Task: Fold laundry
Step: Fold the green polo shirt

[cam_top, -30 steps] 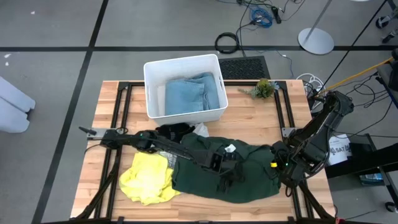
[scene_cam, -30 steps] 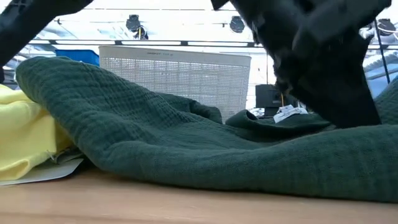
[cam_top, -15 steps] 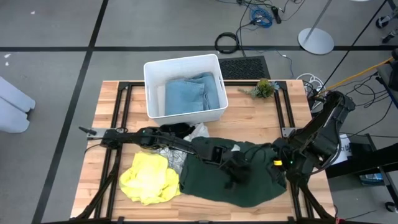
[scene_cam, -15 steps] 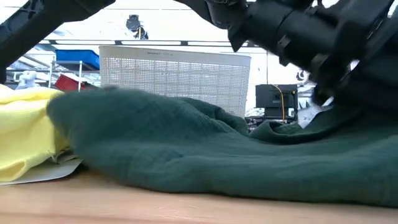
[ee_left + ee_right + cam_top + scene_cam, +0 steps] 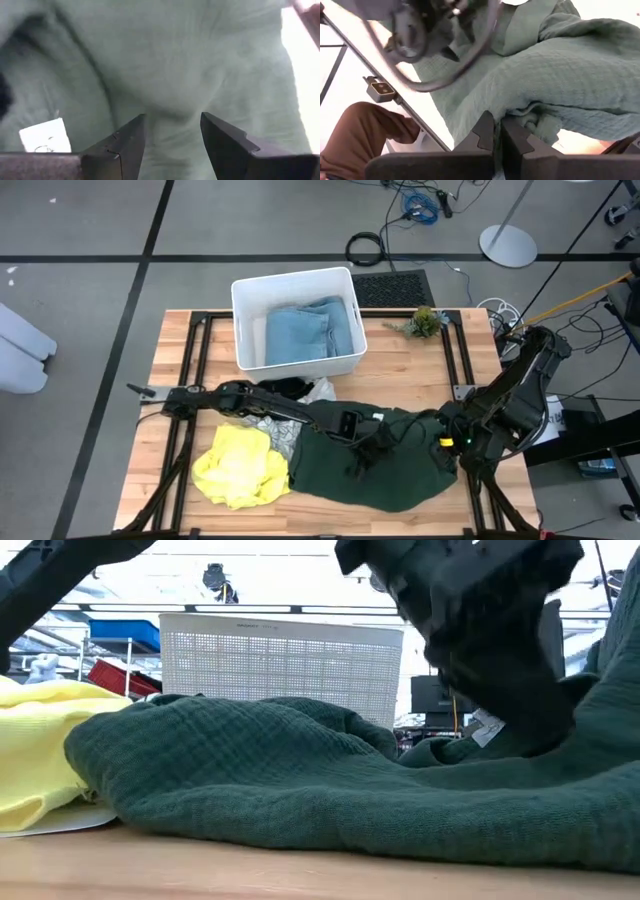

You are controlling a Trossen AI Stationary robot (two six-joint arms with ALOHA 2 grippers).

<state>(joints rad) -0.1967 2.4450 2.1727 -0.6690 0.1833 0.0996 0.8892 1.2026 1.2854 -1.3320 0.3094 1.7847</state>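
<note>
The dark green garment lies crumpled on the near right part of the table, its white label facing up. My left gripper reaches in from the left and stands open over the garment's middle. My right gripper is shut at the garment's right edge. A yellow garment lies to the near left. A black garment and a white patterned one lie behind it. The light blue garment rests in the white bin. My left gripper has its fingers slanting down on either side of a low ridge of the green cloth; I cannot tell whether they touch it. My right gripper is shut at a bunched edge of the green garment on its right side, slanting down. The garment's right end rises while the remainder lies on the table.
The bin stands at the far middle of the table. A small green plant sits at the far right. Black frame rails run along the table's left and right sides. Bare wood shows between bin and green garment.
My left gripper has barely moved, still open. The green garment's left edge has slid right, uncovering more of the yellow and patterned garments. My right gripper has risen a little, and the garment's right end stands higher.
</note>
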